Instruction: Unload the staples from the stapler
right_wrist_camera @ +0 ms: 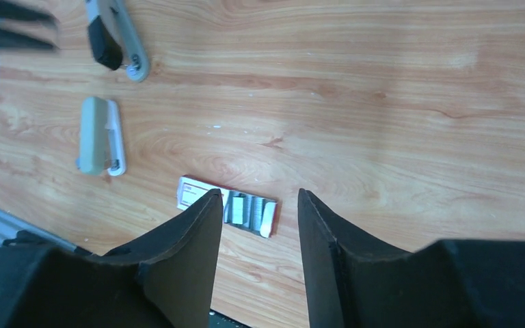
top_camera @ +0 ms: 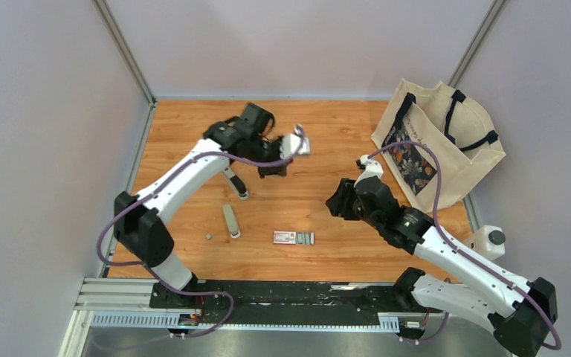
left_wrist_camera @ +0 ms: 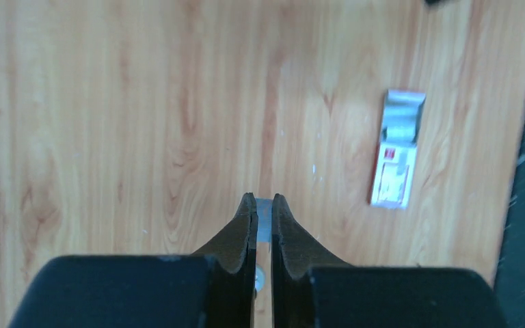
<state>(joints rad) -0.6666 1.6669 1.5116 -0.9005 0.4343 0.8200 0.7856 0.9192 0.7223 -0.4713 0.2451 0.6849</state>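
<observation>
With the left jaws pinched shut on what looks like a thin grey strip of staples [left_wrist_camera: 264, 220] above the bench [left_wrist_camera: 109, 102] and the right jaws gaping empty, the next move probably calls for handing it over to the right gripper.

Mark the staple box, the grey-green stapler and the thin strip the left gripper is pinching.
staple box [top_camera: 285, 237]: top external view, on its red-and-white end.
grey-green stapler [right_wrist_camera: 93, 133]: right wrist view, middle of its top cover.
thin strip [left_wrist_camera: 264, 220]: left wrist view, its visible upper end.
</observation>
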